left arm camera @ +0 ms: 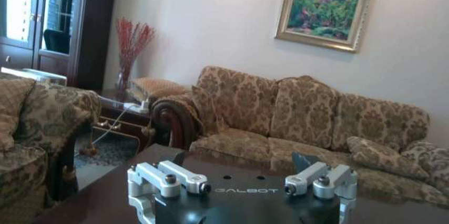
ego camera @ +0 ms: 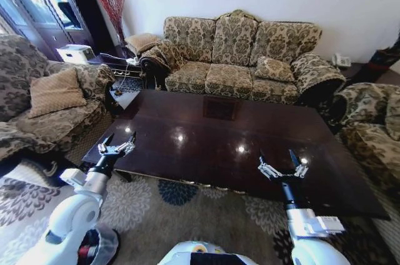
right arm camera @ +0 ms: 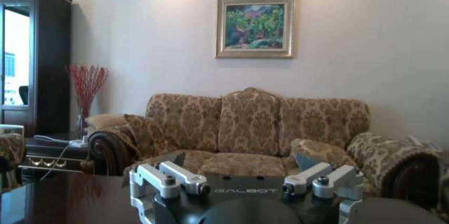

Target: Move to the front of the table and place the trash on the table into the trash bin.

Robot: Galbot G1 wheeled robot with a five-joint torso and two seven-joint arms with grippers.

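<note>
The table (ego camera: 212, 134) is a large glossy dark reddish-brown top right in front of me, reflecting ceiling lights. The trash is out of view. My left gripper (ego camera: 120, 139) hovers open over the table's near left corner, holding nothing. My right gripper (ego camera: 277, 156) hovers open over the near edge right of centre, also holding nothing. Each wrist view shows its own gripper, the left gripper (left arm camera: 240, 159) and the right gripper (right arm camera: 241, 158), with fingers spread above the dark tabletop. A dark round container with a pale rim (ego camera: 97, 247), possibly the trash bin, peeks out behind my left arm.
A patterned three-seat sofa (ego camera: 240, 55) stands beyond the table. An armchair (ego camera: 47, 105) is at the left and another (ego camera: 372, 121) at the right. A small dark side table (ego camera: 115, 65) with a vase of red twigs sits at the back left. Patterned carpet (ego camera: 162, 205) lies under me.
</note>
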